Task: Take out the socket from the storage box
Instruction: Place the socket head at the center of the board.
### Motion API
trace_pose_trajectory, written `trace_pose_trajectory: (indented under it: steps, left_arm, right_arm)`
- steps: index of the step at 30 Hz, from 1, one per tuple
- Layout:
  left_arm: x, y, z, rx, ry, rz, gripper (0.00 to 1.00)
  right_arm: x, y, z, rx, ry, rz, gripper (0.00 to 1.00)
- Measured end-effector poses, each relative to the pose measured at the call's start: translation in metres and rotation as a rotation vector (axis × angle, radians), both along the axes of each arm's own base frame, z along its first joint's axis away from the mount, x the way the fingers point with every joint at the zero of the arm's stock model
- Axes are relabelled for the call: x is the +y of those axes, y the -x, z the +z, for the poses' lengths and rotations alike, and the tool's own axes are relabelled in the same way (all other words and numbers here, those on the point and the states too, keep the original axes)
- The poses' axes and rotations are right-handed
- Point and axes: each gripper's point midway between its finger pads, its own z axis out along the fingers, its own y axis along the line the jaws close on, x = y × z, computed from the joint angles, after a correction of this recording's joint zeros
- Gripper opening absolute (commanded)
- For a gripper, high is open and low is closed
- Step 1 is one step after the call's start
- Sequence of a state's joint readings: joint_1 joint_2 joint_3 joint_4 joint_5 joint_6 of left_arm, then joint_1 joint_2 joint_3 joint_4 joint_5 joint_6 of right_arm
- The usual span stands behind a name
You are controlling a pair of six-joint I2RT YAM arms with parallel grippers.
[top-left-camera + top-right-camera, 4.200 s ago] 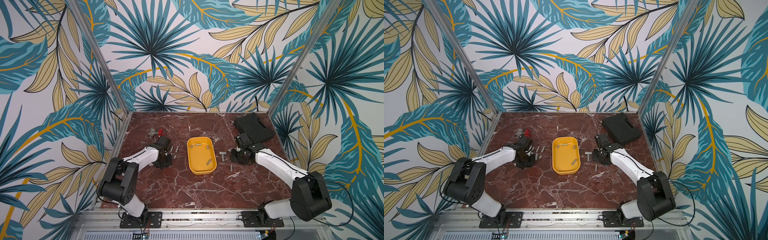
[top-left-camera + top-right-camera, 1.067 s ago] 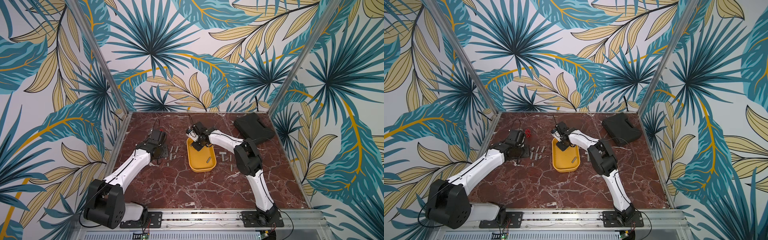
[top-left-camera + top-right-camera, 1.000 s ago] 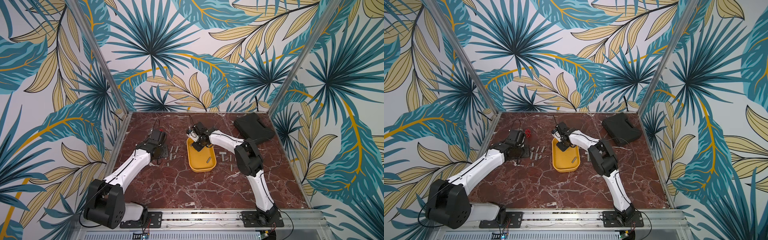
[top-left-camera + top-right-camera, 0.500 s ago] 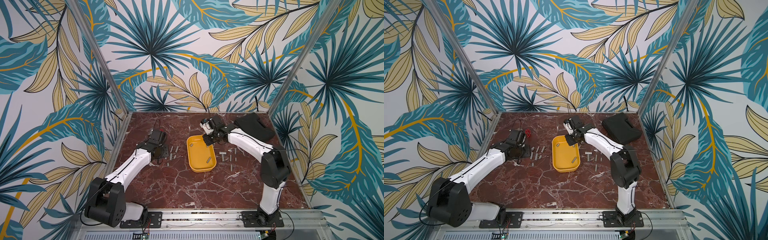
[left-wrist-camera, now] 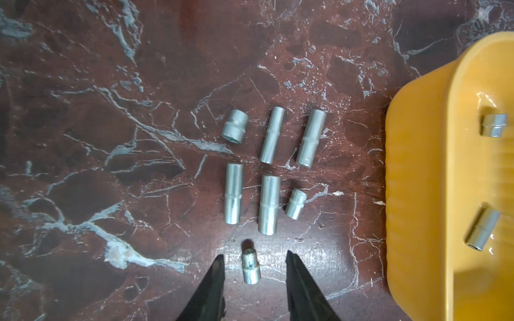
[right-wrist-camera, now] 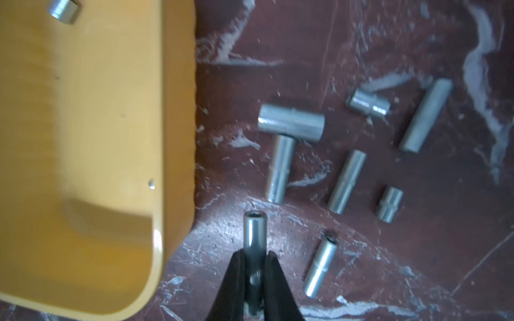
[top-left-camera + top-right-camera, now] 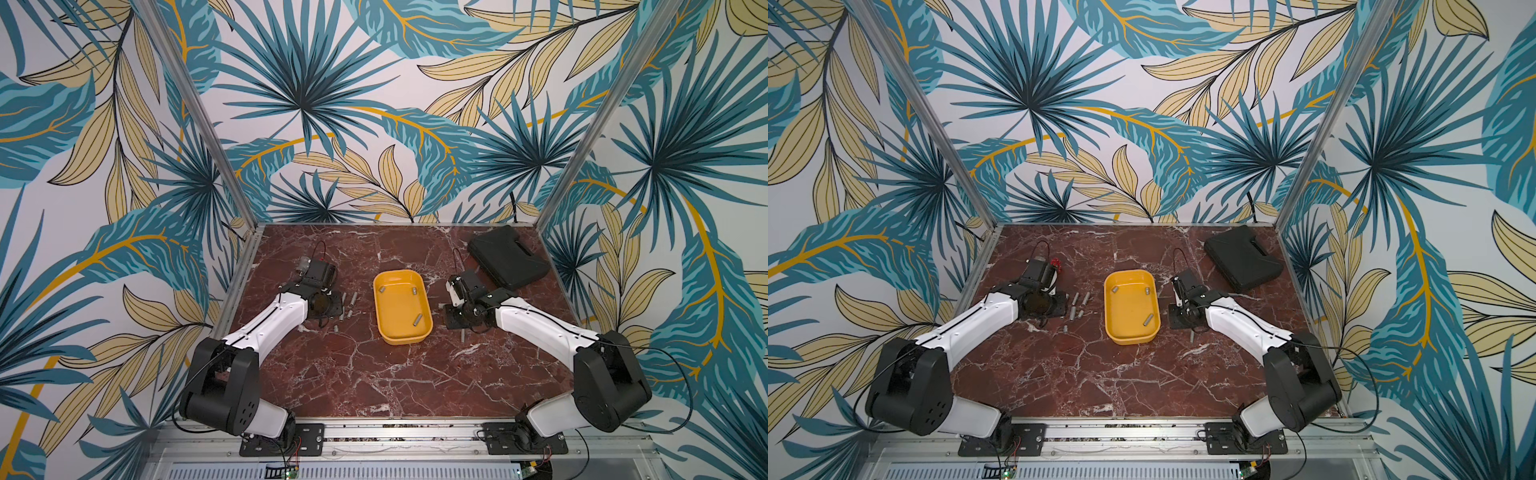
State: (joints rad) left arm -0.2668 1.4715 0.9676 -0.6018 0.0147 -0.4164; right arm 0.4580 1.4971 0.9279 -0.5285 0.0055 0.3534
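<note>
The yellow storage box sits mid-table in both top views and holds three small sockets. My right gripper hangs just right of the box, shut on a slim silver socket whose hex end sticks out past the fingertips. My left gripper is low over the table left of the box and stands open. A short socket lies loose on the marble between its fingers, touching neither.
Several sockets lie in rows on the marble left of the box, and several more lie to its right, close to my right gripper. A black hard case rests at the back right. Patterned walls enclose the table.
My right arm has swung from the box's far end out to its right side, lowering with the socket in its jaws. The left arm has risen a little and shifted sideways.
</note>
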Motion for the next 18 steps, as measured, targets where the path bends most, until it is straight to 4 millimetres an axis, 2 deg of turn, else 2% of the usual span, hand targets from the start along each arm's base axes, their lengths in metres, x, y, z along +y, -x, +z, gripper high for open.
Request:
trace_pose_trajectory:
  steps: [7, 14, 18]
  left_arm:
    - [-0.004, -0.001, -0.004, 0.012, 0.019, -0.01, 0.4]
    - [-0.006, 0.0, -0.004, 0.013, 0.028, -0.015, 0.4]
    - [-0.006, 0.0, -0.004, 0.014, 0.028, -0.015, 0.4]
  right_arm:
    - [-0.005, 0.005, -0.018, 0.04, 0.005, -0.068, 0.06]
    - [-0.009, 0.009, -0.046, 0.107, 0.038, -0.112, 0.06]
    - [-0.008, 0.007, -0.046, 0.103, 0.033, -0.121, 0.06]
